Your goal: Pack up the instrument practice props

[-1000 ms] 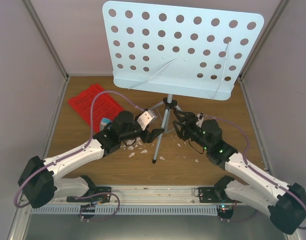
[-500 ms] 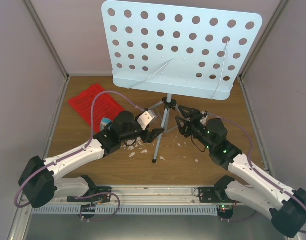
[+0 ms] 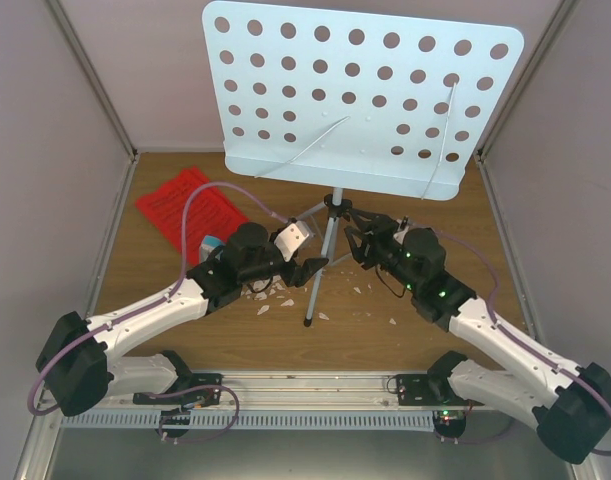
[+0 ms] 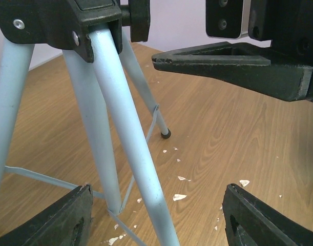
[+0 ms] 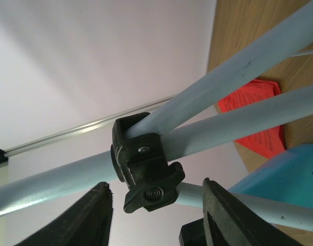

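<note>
The stand [image 3: 365, 100] is pale blue, and its plate has rows of round holes. Its leg joint [image 5: 146, 174] is black. The pages [image 3: 190, 210] are red with dark print. The box [image 3: 213, 243] is blue. The table [image 3: 435, 330] is brown wood with white scraps [image 3: 275, 297]. The arms [image 3: 150, 315] are white and black.

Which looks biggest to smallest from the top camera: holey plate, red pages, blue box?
1. Holey plate, though it sits nearer the camera.
2. Red pages.
3. Blue box, partly hidden behind the left arm.
</note>
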Controlling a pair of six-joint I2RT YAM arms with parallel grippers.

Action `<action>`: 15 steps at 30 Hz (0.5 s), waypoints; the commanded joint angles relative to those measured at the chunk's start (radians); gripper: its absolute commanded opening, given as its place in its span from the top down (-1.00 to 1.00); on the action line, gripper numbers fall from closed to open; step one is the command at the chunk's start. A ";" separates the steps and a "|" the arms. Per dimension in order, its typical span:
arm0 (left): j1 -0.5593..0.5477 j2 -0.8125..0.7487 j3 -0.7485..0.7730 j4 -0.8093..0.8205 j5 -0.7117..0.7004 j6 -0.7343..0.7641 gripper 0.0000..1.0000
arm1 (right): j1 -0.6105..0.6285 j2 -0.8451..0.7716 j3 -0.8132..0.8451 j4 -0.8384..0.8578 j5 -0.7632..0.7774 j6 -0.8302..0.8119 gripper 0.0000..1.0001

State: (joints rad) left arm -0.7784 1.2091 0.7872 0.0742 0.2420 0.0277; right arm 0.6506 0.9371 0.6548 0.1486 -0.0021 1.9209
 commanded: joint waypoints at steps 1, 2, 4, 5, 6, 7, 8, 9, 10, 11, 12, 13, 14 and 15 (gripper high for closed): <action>-0.009 -0.016 0.030 0.025 -0.008 0.015 -0.40 | -0.002 0.014 0.028 0.009 0.005 0.013 0.06; -0.010 -0.017 0.030 0.024 -0.009 0.015 -0.40 | -0.002 0.018 0.028 0.013 0.006 0.013 0.10; -0.010 -0.017 0.030 0.024 -0.010 0.016 -0.40 | -0.003 0.021 0.029 0.018 -0.016 0.012 0.17; -0.010 -0.018 0.029 0.024 -0.012 0.017 -0.40 | -0.002 0.023 0.029 0.019 -0.019 0.012 0.22; -0.010 -0.018 0.030 0.024 -0.012 0.017 -0.40 | -0.001 0.024 0.029 0.021 -0.021 0.012 0.25; -0.011 -0.017 0.030 0.024 -0.012 0.017 -0.40 | -0.001 0.026 0.029 0.022 -0.022 0.012 0.28; -0.010 -0.017 0.030 0.024 -0.012 0.017 -0.40 | -0.001 0.028 0.029 0.023 -0.022 0.013 0.31; -0.010 -0.017 0.030 0.024 -0.012 0.017 -0.40 | -0.001 0.029 0.029 0.028 -0.022 0.013 0.33; -0.011 -0.018 0.031 0.024 -0.012 0.018 -0.40 | -0.002 0.031 0.029 0.031 -0.022 0.012 0.36; -0.010 -0.016 0.031 0.024 -0.012 0.018 -0.40 | -0.002 0.034 0.029 0.033 -0.022 0.013 0.37; -0.010 -0.015 0.030 0.024 -0.011 0.018 -0.40 | -0.003 0.036 0.030 0.037 -0.022 0.013 0.37; -0.010 -0.016 0.030 0.023 -0.012 0.017 -0.40 | -0.002 0.040 0.029 0.042 -0.022 0.013 0.38; -0.010 -0.016 0.030 0.024 -0.012 0.018 -0.40 | -0.002 0.043 0.031 0.050 -0.022 0.013 0.41; -0.010 -0.016 0.030 0.024 -0.012 0.018 -0.40 | -0.002 0.049 0.031 0.056 -0.025 0.011 0.46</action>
State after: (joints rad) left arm -0.7792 1.2087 0.7872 0.0700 0.2417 0.0357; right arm 0.6506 0.9615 0.6628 0.1711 -0.0113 1.9274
